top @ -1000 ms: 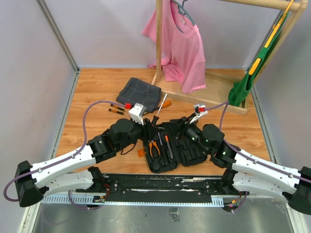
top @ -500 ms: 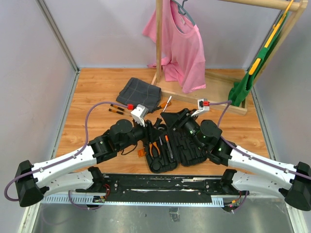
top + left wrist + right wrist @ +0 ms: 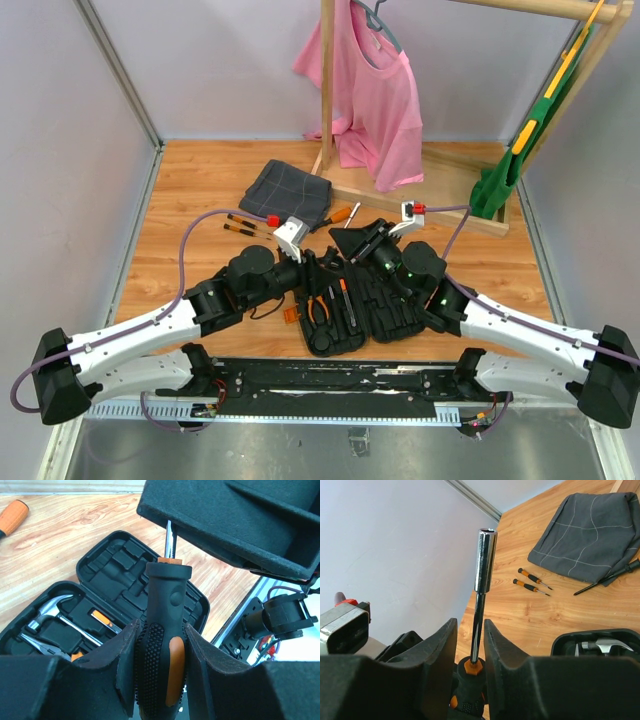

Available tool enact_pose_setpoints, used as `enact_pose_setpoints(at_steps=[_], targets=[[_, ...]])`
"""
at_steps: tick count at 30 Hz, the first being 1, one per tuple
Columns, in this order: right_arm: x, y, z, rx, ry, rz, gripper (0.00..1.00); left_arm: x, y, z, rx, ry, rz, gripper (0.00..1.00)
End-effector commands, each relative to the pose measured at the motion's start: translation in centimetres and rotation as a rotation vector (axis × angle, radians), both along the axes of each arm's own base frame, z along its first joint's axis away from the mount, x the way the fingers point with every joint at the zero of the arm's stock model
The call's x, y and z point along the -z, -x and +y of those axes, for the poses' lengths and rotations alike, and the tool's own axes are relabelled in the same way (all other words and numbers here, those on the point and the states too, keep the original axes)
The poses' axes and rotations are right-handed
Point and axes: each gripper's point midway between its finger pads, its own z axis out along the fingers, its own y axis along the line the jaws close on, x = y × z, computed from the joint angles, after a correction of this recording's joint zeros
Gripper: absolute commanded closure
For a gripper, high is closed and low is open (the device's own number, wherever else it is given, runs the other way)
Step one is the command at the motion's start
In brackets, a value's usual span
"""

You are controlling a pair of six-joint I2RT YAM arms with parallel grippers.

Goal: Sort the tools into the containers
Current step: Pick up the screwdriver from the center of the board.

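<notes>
Left fingers (image 3: 125, 675) grip a screwdriver (image 3: 160, 610); right fingers (image 3: 432, 665) flank its shaft.

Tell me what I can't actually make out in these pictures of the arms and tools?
- Right wrist view: whether the right gripper pinches the shiny steel shaft of the black-and-orange-handled driver; the gap is unclear.
- Left wrist view: that shaft's far end, hidden behind the right gripper's black body.
- Right wrist view: most of the black plastic tool case, hidden behind the right gripper's black finger and cut off by the right edge; only the steel hammer head shows.
</notes>
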Motion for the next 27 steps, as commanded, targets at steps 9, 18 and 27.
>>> enact_pose_setpoints(at_steps=[9,18,27], targets=[[-1.4,0.1,0.2,-0.034,0.018,-0.063,0.99,-1.8,0.2,-0.8,0.055,0.03,-0.069,0.99],[0.0,-0.3,-2.0,0.04,0.133,-0.081,0.95,-2.0,0.2,-1.0,0.064,0.029,-0.066,0.53],[4.2,-0.2,-6.3,0.144,0.358,-0.033,0.96,-1.5,0.1,-1.1,0.062,0.011,-0.052,0.31]])
